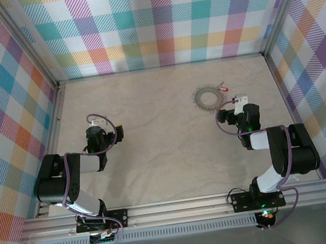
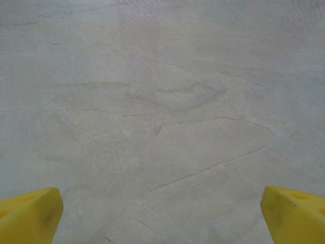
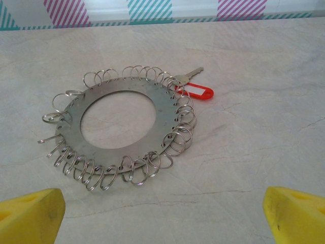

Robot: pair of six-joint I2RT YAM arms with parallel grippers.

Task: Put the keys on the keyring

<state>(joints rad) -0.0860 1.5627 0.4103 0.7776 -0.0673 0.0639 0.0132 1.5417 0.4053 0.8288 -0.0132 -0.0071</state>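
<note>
A: Checked walls (image 1: 156, 21) in many colours stand on three sides, and the table has a smooth, pale, veined top. What's on the left?

B: One arm of the two. The left arm (image 1: 63, 185) is folded, elbow low and out to the left, wrist aimed at the far wall. The left gripper (image 2: 162, 218) hangs over bare table, its two yellow fingers (image 2: 30, 216) far apart with nothing between them.

A: And to the right?

B: One keyring (image 3: 165, 114), lying flat at the far right of the table. It's a flat metal ring with a big hole, its rim hung with small wire loops (image 3: 175, 140), too many and too overlapped to count surely. One key (image 3: 192, 73) lies at its far right edge, with one red tag (image 3: 195, 92) beside it.

A: The second arm?

B: The right arm (image 1: 286, 154) is folded as well, elbow out to the right. The right gripper (image 3: 162, 216) sits just on the near side of the keyring, apart from it, jaws spread wide and empty.
</note>
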